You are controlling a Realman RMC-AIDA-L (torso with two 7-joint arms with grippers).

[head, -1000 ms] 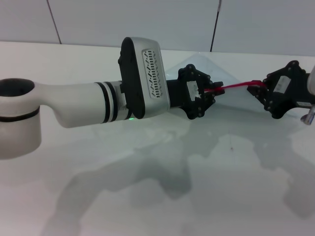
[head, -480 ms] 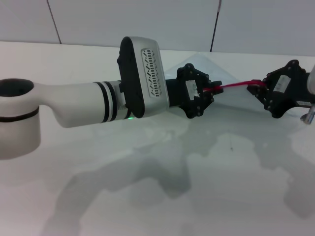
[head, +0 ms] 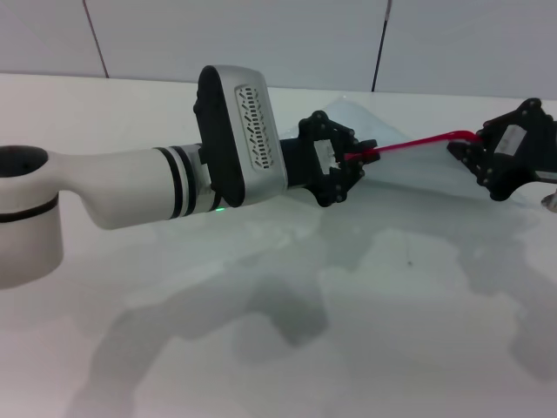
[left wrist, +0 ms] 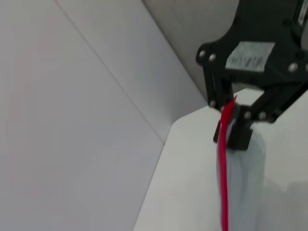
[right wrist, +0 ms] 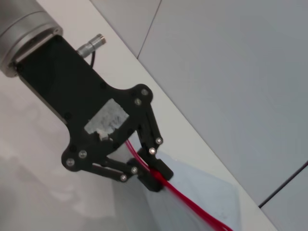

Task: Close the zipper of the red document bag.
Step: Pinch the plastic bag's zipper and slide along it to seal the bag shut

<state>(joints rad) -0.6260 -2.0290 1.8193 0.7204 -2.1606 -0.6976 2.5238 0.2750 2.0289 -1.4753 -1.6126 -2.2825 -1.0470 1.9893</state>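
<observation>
The red document bag (head: 418, 171), a translucent pale pouch, hangs lifted off the table between my two grippers. Its zipper (head: 413, 143) runs as a thin red strip along the top edge. My left gripper (head: 364, 155) is shut on the zipper near the strip's left part. My right gripper (head: 467, 144) is shut on the zipper's right end. The left wrist view shows the right gripper (left wrist: 231, 125) pinching the zipper (left wrist: 222, 183) above the bag (left wrist: 248, 183). In the right wrist view the left gripper (right wrist: 151, 175) clamps the zipper (right wrist: 190, 202) on the bag (right wrist: 204, 187).
A white table (head: 392, 331) lies under both arms, with a grey panelled wall (head: 261, 35) behind it. My left forearm (head: 130, 187) reaches across the table's left half.
The grippers have drawn apart: the left one moved left along the red strip, the right one moved right and slightly up. A longer stretch of zipper shows between them.
</observation>
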